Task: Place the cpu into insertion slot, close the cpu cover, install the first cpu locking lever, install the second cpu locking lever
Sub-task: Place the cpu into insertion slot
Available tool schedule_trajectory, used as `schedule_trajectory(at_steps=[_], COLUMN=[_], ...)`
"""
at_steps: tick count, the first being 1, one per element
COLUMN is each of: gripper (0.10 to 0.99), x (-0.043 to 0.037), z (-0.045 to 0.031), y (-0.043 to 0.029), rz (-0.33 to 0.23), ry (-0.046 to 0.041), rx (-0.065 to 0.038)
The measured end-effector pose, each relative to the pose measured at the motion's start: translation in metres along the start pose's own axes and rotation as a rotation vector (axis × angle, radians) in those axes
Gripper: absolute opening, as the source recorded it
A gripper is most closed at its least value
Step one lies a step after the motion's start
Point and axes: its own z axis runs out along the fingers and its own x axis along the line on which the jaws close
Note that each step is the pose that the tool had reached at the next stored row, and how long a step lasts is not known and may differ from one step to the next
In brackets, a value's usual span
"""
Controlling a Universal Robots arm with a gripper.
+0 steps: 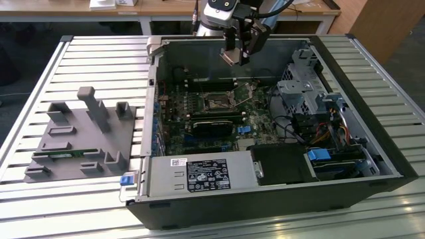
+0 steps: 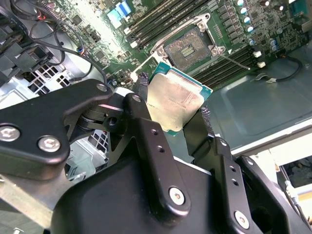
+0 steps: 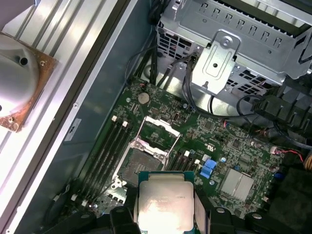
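In the exterior view the gripper (image 1: 235,56) hangs over the rear of an open black computer case (image 1: 371,149) that lies on a ribbed, slatted metal table (image 1: 99,55). The cpu (image 1: 230,58), a small tan square, is held tilted at its tip, well above the motherboard socket (image 1: 216,102). On the exterior view's left, a matte grey moulded fixture plate (image 1: 79,144) with upright posts sits on the table. In the second wrist view the jaws are clamped on opposite edges of the cpu (image 2: 174,100). Its dull, silvery-tan metal top is scuffed and bordered by a green substrate. The black fingers (image 2: 142,85) are angular, matte and bolted. Beyond lies the open socket (image 2: 192,48), a dark square pin field in a bright metal frame, flanked by long memory slots (image 2: 156,22). In the first wrist view the cpu (image 3: 163,207) sits between the same fingers (image 3: 202,214), held clear above the green board. The cpu cover (image 3: 163,126), a thin silvery frame with a square opening, stands swung up off the socket (image 3: 131,168). A perforated sheet-metal drive cage (image 3: 234,44) lies beyond the board.
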Motion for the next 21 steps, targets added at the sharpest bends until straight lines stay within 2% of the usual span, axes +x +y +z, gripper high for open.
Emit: schedule_trajectory(at_steps=[21], gripper=[0.541], x=[-0.0001], z=[0.004], y=[-0.0003], rz=[0.0], ry=[-0.0006], rx=[0.0])
